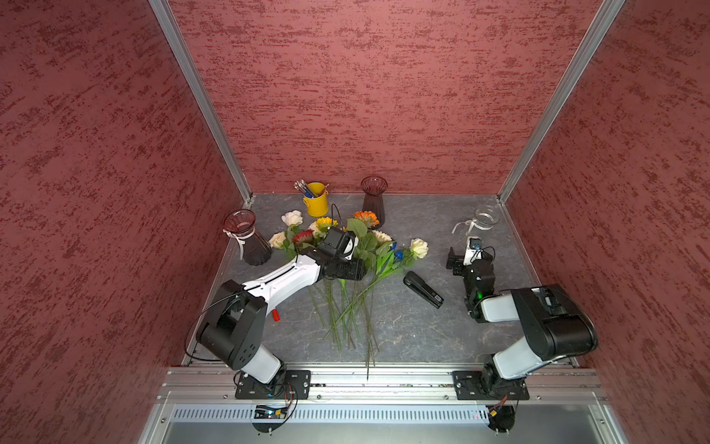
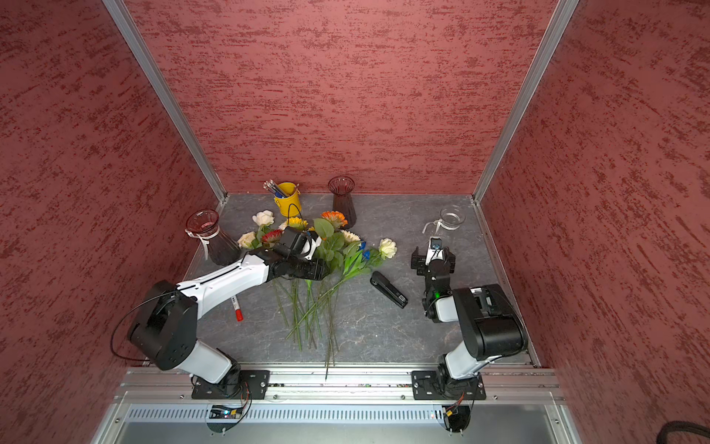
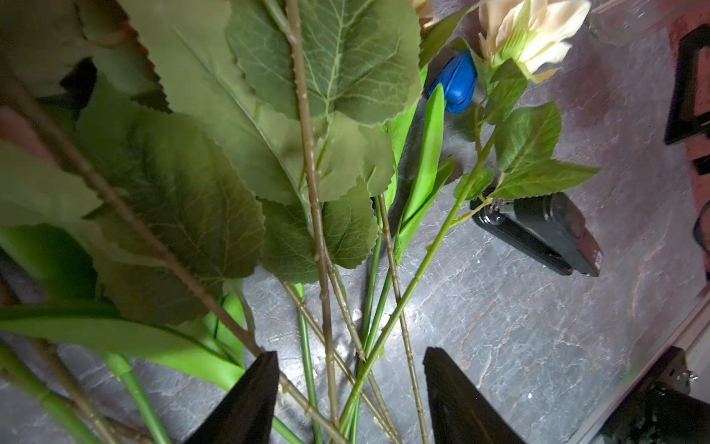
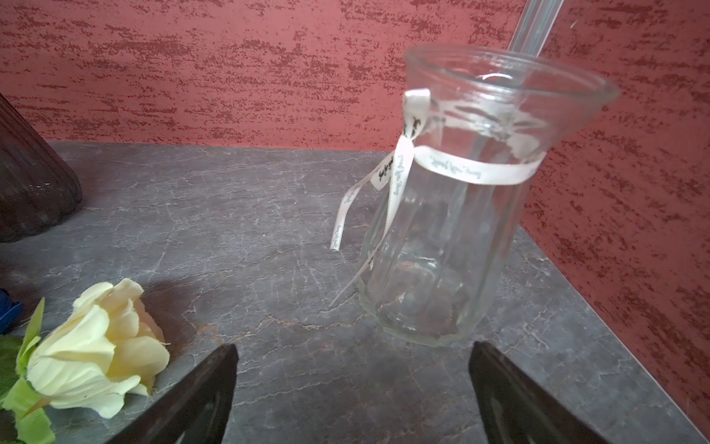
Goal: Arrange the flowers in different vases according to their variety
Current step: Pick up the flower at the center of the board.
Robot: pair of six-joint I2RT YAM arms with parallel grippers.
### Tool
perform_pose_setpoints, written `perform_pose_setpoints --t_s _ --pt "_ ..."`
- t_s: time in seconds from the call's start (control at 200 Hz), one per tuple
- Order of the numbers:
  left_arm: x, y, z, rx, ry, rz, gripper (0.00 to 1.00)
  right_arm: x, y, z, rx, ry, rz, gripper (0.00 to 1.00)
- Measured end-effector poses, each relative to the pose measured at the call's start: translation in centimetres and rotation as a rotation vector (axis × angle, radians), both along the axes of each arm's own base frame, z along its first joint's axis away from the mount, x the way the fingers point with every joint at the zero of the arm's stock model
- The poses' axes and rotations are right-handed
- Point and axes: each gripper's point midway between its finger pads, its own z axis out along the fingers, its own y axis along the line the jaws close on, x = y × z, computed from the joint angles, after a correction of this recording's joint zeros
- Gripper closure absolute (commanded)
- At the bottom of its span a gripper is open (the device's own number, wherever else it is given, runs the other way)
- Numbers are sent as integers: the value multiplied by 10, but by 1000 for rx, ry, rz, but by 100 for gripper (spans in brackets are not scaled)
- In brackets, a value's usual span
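1. Lying heaped at mid-table (image 1: 422,334), the flowers (image 1: 367,246) point their blooms at the back wall, with long green stems fanning toward the front rail.
2. The left fingers (image 3: 249,399) stand apart astride several thin, knobbly stems. The right fingers (image 4: 199,392) are spread wide and empty, facing the clear ribboned vase (image 4: 442,230).
3. The ribboned smoky vase (image 1: 246,238) and the plain ribbed vase (image 1: 373,200) stand upright. Bare marbled grey surface surrounds the black stapler (image 1: 422,289).

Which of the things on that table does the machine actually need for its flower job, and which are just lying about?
For the job: flowers, dark vase with a ribbon, plain dark vase, clear vase with a ribbon.
Just lying about: yellow bucket of pens, black stapler, red-capped marker.
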Motion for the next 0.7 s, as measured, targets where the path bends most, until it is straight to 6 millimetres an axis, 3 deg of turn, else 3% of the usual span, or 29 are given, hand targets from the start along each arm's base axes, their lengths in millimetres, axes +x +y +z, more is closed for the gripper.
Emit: perform_pose_setpoints --t_s 0.21,0.486,0.701 --pt "7 -3 -14 20 18 0 62 0 0 -1 0 5 0 2" --pt "19 -6 -24 40 17 11 71 0 0 -2 0 6 0 2" --pt "24 -8 -23 43 15 17 96 0 0 -2 2 7 -1 1"
